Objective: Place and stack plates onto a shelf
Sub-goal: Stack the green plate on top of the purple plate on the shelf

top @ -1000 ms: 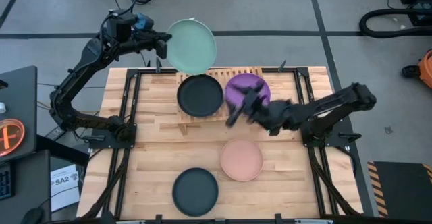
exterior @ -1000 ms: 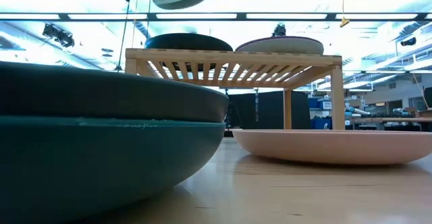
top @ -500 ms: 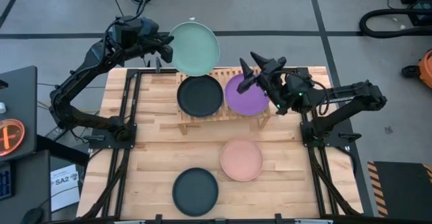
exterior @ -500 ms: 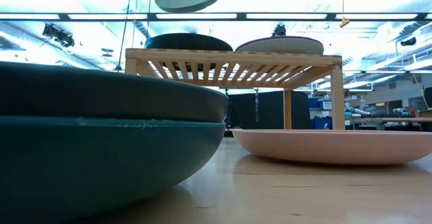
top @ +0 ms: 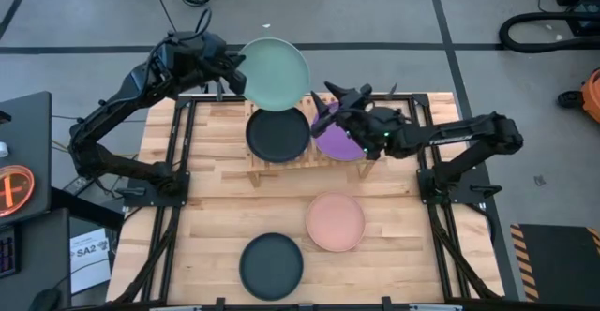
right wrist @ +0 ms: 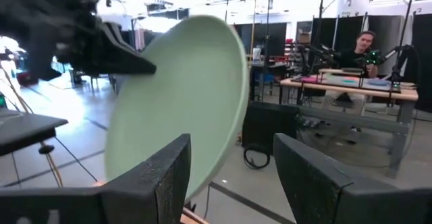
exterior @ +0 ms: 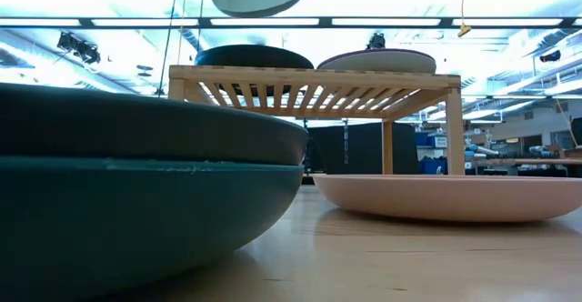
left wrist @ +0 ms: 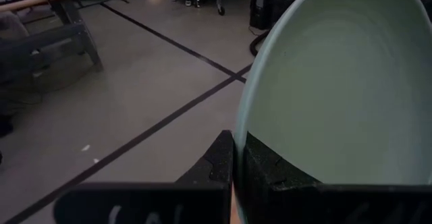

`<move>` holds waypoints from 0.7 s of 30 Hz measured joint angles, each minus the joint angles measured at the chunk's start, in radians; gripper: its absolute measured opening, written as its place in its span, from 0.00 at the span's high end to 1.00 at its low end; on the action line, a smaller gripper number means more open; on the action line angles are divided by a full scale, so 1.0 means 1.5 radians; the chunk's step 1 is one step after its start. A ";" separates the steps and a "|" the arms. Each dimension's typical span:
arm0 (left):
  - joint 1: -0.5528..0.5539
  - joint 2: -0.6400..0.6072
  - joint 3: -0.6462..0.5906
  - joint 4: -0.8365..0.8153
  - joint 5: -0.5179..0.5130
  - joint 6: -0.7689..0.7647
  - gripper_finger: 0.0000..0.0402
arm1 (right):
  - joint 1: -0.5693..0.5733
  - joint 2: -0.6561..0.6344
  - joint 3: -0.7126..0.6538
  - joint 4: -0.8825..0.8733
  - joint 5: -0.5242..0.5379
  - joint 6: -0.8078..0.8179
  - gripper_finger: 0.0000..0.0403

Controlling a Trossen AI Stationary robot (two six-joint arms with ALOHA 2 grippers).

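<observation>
Our left tool (top: 228, 65) grips the mint plate (top: 274, 70) above the shelf (top: 267, 166); our right tool (top: 336, 102) hovers wide over the purple plate (top: 339, 142).

From overhead, one camera looks straight down on my whole surface (top: 211, 217). Another sits at surface height, hard against the stacked plates at the near edge, facing the shelf (exterior: 318, 82). My wrist cameras look past my fingers; all four views share the mint green plate (top: 274, 70).
</observation>
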 joint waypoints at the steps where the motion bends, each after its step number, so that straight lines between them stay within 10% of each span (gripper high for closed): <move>1: -0.004 0.000 0.000 0.001 -0.001 0.000 0.96 | -0.003 0.008 0.000 0.005 0.000 0.000 0.46; 21: -0.061 0.000 0.000 0.001 -0.017 -0.003 0.96 | -0.031 0.051 0.000 0.047 -0.005 0.010 0.46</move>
